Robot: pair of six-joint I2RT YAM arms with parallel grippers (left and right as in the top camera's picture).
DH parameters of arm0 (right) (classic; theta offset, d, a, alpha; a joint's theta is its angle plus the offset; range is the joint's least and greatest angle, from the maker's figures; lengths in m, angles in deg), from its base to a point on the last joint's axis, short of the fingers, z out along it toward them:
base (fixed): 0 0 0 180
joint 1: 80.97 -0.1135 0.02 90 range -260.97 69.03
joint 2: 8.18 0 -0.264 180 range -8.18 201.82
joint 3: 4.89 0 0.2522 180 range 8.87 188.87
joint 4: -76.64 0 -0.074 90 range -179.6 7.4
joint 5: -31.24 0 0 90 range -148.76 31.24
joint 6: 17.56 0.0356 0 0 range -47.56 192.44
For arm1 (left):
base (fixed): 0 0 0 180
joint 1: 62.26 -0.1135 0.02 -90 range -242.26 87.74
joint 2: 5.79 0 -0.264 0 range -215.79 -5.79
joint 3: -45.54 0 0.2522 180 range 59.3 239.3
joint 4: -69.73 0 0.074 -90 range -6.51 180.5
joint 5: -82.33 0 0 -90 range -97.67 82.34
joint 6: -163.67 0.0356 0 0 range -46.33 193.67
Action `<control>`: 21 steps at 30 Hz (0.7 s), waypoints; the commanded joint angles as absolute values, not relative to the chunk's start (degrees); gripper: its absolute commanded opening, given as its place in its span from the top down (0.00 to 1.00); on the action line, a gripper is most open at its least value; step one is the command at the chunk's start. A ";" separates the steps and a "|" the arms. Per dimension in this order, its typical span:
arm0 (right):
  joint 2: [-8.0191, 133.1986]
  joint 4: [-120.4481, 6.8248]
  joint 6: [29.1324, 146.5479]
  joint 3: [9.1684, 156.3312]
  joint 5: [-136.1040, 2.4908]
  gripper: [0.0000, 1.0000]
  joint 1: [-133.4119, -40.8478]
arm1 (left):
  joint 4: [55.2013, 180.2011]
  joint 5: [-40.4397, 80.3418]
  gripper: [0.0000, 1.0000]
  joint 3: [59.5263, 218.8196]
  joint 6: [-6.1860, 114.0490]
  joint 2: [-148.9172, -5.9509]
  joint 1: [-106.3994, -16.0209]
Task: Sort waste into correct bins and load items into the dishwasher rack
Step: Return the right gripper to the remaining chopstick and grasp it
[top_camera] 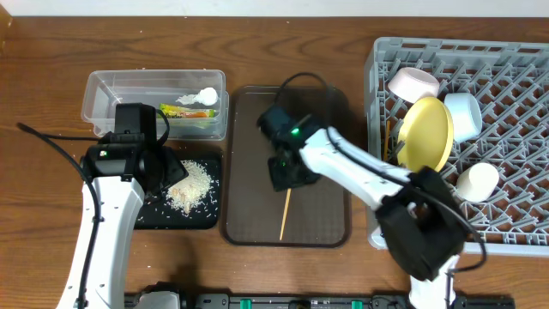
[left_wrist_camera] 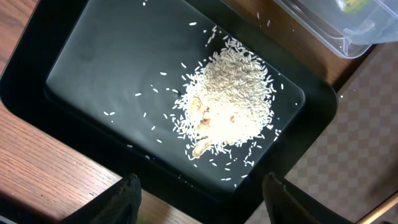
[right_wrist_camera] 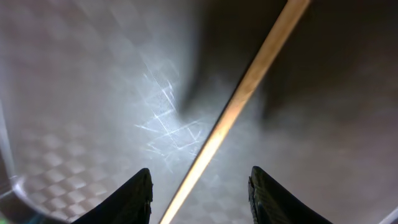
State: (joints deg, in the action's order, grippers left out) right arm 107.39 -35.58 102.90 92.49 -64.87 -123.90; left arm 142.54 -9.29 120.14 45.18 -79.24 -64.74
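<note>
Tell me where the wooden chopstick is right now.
In the overhead view the chopstick lies on the brown serving tray at the table's centre, its top end under the right gripper, between the black tray and the grey rack.

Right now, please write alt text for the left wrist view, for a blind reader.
A heap of white rice lies in a black tray on a wooden table, stray grains around it. The open left gripper hangs over the tray's lower edge; a corner of a clear tub shows top right.
</note>
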 commanded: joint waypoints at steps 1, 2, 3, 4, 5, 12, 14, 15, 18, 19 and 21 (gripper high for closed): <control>109.66 -34.99 107.88 93.10 -63.47 0.52 -125.35 | 142.83 -9.18 0.34 119.57 45.09 -78.76 -64.98; 110.10 -34.79 108.23 93.10 -63.47 0.52 -125.43 | 142.83 -9.18 0.34 119.57 45.09 -78.76 -64.98; 110.27 -34.70 108.25 93.08 -63.47 0.53 -125.46 | 142.83 -9.18 0.34 119.57 45.07 -78.76 -64.98; 110.60 -34.70 108.25 93.08 -63.47 0.54 -125.46 | 142.83 -9.18 0.34 119.57 45.07 -78.76 -64.98; 110.66 -34.68 108.25 93.08 -63.50 0.57 -125.46 | 142.83 -9.18 0.34 119.57 45.07 -78.76 -64.98; 111.01 -34.99 108.87 92.42 -63.43 0.67 -125.52 | 142.85 -9.18 0.34 119.57 45.07 -78.76 -64.98; 111.01 -35.12 109.39 91.90 -63.01 0.67 -125.52 | 142.85 -9.18 0.34 119.57 45.09 -78.76 -64.98; 111.01 -35.12 110.09 91.57 -62.62 0.68 -125.52 | 142.85 -9.18 0.34 119.57 45.07 -78.76 -64.98; 111.01 -35.86 110.83 90.30 -62.38 0.71 -125.52 | 142.85 -9.18 0.34 119.57 45.07 -78.76 -64.98; 111.01 -36.28 111.07 89.80 -62.36 0.71 -125.52 | 142.87 -9.18 0.34 119.57 45.09 -78.76 -64.98; 111.01 -36.63 111.21 89.23 -62.36 0.72 -125.52 | 142.87 -9.18 0.34 119.57 45.07 -78.76 -64.98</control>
State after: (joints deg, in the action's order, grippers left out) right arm 110.38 -36.26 109.50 90.50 -63.43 -125.08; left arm 142.56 -9.27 120.11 45.18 -79.24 -64.74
